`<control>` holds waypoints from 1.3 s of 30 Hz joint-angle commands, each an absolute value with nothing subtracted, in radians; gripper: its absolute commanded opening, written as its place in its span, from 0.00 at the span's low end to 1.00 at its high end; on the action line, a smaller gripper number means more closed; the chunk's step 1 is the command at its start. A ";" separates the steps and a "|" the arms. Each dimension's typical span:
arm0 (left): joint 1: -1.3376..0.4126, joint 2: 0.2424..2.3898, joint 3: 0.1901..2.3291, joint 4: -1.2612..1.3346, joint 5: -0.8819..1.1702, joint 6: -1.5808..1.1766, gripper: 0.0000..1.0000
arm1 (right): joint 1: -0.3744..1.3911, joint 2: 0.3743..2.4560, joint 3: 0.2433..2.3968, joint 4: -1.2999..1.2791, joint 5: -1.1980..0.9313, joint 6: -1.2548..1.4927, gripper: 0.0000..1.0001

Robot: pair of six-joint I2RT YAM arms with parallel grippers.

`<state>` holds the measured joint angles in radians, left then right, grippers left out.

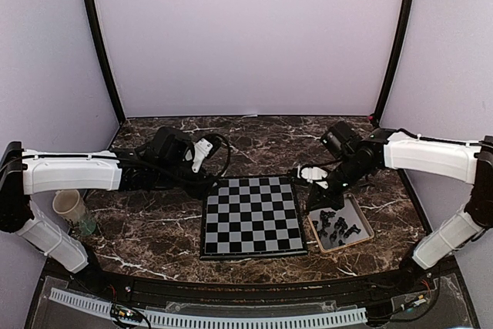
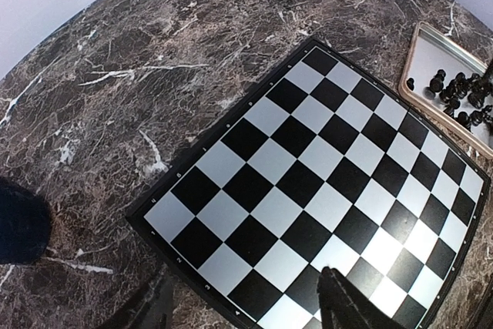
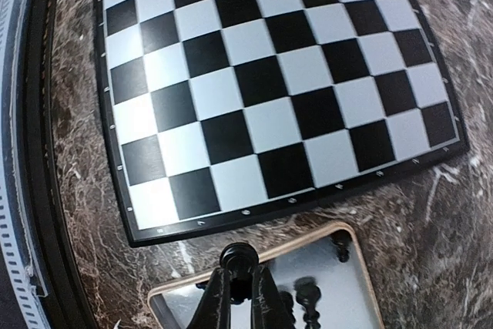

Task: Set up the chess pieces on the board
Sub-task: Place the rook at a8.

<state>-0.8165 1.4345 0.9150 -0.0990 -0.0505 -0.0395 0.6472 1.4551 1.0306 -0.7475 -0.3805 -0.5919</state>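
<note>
**Right arm grips a piece beside the bare board**

Just right of the board [image 1: 253, 216], the right gripper [image 3: 240, 279] looks clamped on one chess piece [image 3: 239, 256] over the tray [image 1: 368, 230]. The other chess pieces [image 1: 339, 227] lie heaped in that tray. The left gripper [image 1: 199, 152], fingers apart and empty, hangs at the board's far-left corner.

The right end effector [image 3: 240, 287] pinches a small black round-headed chess piece [image 3: 238, 256] over a tan-rimmed grey tray [image 3: 285, 246]. Beyond them, a black-and-grey checkered board [image 3: 269, 82] lies on the brown marble tabletop [image 3: 77, 190].
</note>
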 commanded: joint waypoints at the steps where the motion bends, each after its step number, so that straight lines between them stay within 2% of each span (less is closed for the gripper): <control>1: -0.819 1.436 0.894 -0.081 -0.055 -0.063 0.66 | 0.780 1.457 0.997 -0.736 -0.310 -0.662 0.04; 10: -0.819 1.431 0.894 -0.077 -0.067 -0.079 0.66 | 0.952 1.488 0.963 -0.703 -0.224 -0.686 0.05; 30: -0.818 1.422 0.882 -0.074 -0.072 -0.090 0.66 | 0.989 1.546 0.923 -0.633 -0.223 -0.676 0.08; 39: -0.819 1.424 0.880 -0.076 -0.072 -0.090 0.66 | 0.994 1.546 0.910 -0.632 -0.215 -0.680 0.18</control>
